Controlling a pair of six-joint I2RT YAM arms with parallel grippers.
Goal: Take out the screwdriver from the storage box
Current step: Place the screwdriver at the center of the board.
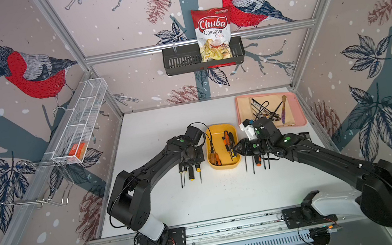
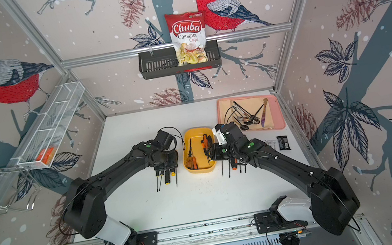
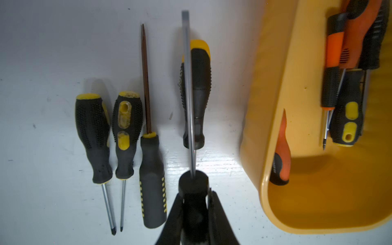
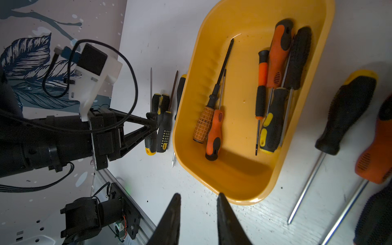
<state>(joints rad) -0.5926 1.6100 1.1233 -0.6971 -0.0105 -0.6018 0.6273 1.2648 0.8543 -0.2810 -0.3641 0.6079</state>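
Observation:
The storage box [image 1: 224, 166] is a shallow yellow tub at mid-table, with several screwdrivers [image 4: 213, 131] lying in it, orange-and-black and yellow-and-black handled. My left gripper [image 3: 195, 194] is shut on the black handle of a long-shafted screwdriver [image 3: 187, 84]. It holds that screwdriver just above a row of several screwdrivers [image 3: 93, 137] lying on the table left of the box [image 3: 275, 84]. In both top views the left gripper [image 1: 190, 160] [image 2: 166, 163] sits beside the tub's left wall. My right gripper [image 4: 199, 197] stands open with nothing between its fingers, at the tub's right edge [image 1: 236, 148].
More screwdrivers [image 1: 257, 162] lie on the table right of the box. A pink tray [image 1: 300, 114] with cutlery sits at the back right. A dark wrapper [image 2: 283, 143] lies near the right wall. A black basket [image 1: 175, 63] with a chips bag hangs on the back wall.

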